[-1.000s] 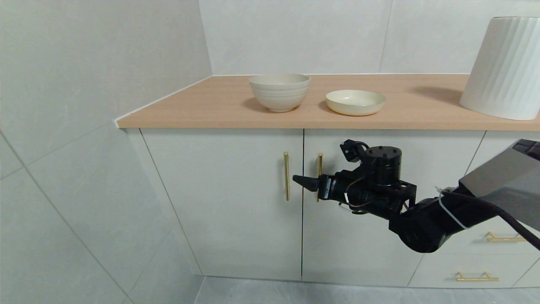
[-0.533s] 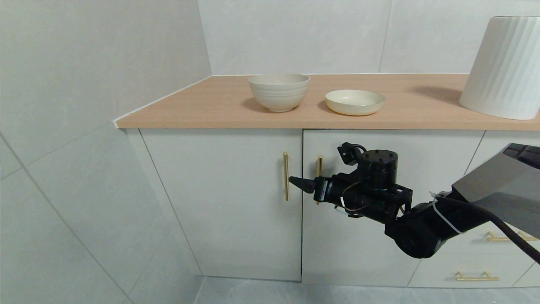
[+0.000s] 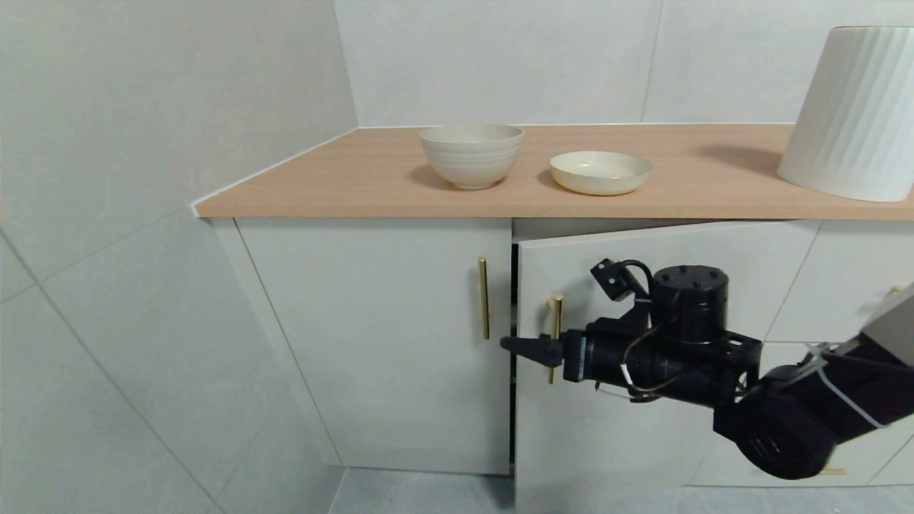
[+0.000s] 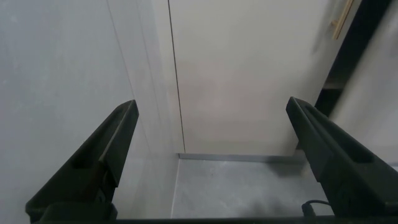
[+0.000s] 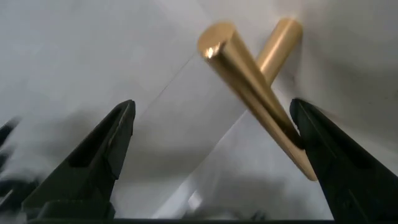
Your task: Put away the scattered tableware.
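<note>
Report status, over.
Left tool open. Right tool open around door handle; door ajar. Bowl, plate on counter. Nothing seen in the way.

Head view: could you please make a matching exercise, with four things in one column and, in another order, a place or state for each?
1. deep bowl
2. shallow dish
3. left cabinet door
4. right cabinet door

A. shut
B. ajar, its handle between the fingers of the right gripper
C. on the counter, nearer the wall corner
D. on the counter, nearer the white ribbed object

Pairs: 1-C, 2-D, 3-A, 4-B
</note>
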